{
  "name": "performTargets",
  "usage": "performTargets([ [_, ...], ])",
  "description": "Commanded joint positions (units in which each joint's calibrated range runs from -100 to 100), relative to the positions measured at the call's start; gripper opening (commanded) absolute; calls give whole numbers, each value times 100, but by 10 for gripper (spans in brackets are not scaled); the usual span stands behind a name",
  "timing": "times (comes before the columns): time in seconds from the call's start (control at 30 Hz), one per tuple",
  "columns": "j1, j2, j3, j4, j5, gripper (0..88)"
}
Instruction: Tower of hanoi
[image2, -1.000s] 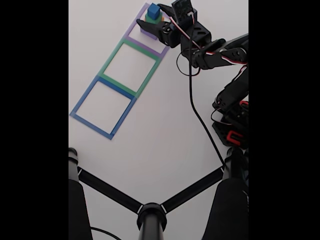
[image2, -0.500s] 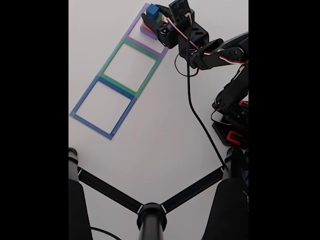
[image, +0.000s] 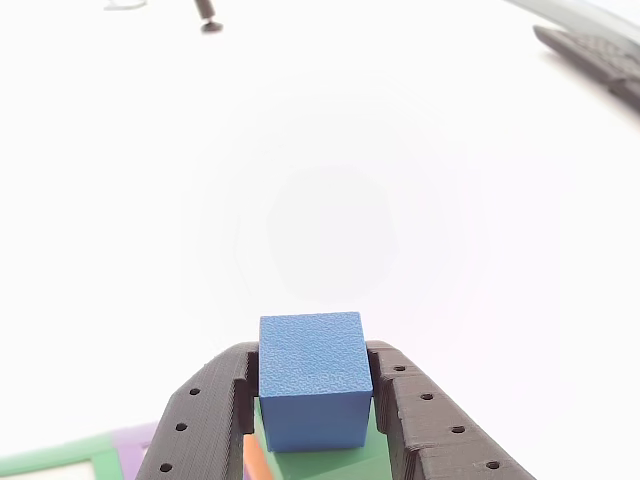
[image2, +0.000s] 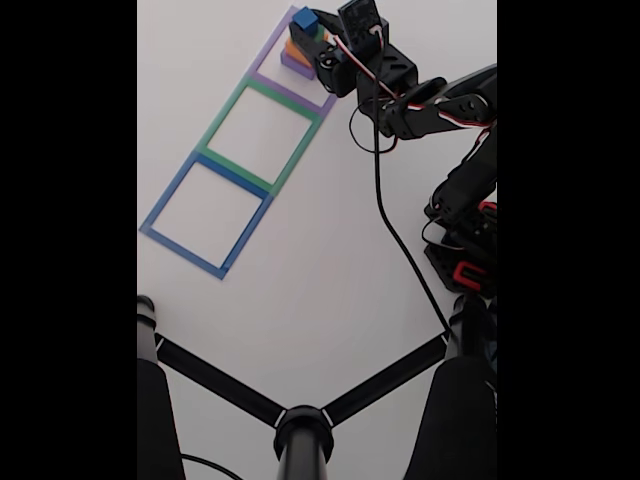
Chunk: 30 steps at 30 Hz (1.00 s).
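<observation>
Blue cube (image: 311, 380) on top of the stack, flanked on both sides by the black gripper (image: 312, 415) fingers (image: 212, 420), which press against its left and right faces in the other view: clenched on the cube. Cube still seated on the green cube (image: 325, 462) directly below, no gap visible between them. Sliver of orange block (image: 256, 460) just left of and below the green cube, between the fingers. Patch of purple (image: 138, 440) and a strip of green tape (image: 55, 458) at the lower left of the stack, on the white desk (image: 320, 180).

In the fixed view, stack inside the purple outline (image2: 296, 82), the topmost of three taped squares running diagonally down-left from the stack: green outline (image2: 262, 128) next, blue outline (image2: 206, 215) farthest. Blue cube (image2: 305, 19) uppermost in the stack, orange block (image2: 297, 46) under the green cube, purple block (image2: 294, 64) at the base. Green cube mostly hidden by the gripper (image2: 316, 38) here. Arm (image2: 430, 105) reaching to the stack from the right, a black cable (image2: 395, 235) trailing from it down across the desk (image2: 330, 290). Black tripod legs (image2: 300, 420) well below the outlines.
</observation>
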<state>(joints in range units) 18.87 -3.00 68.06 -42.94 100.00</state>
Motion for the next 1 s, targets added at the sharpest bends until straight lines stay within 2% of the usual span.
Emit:
performTargets([
  [0.0, -145, -838, -268, 607, 0, 19],
  [0.17, -251, -1960, -668, 2339, 0, 19],
  [0.47, -534, -3530, -2849, 7106, 0, 17],
  [0.53, -656, -3715, -3285, 7883, 0, 16],
  [0.77, -1090, -4308, -4484, 9955, 0, 14],
  [0.97, -1182, -4748, -5084, 10870, 0, 14],
])
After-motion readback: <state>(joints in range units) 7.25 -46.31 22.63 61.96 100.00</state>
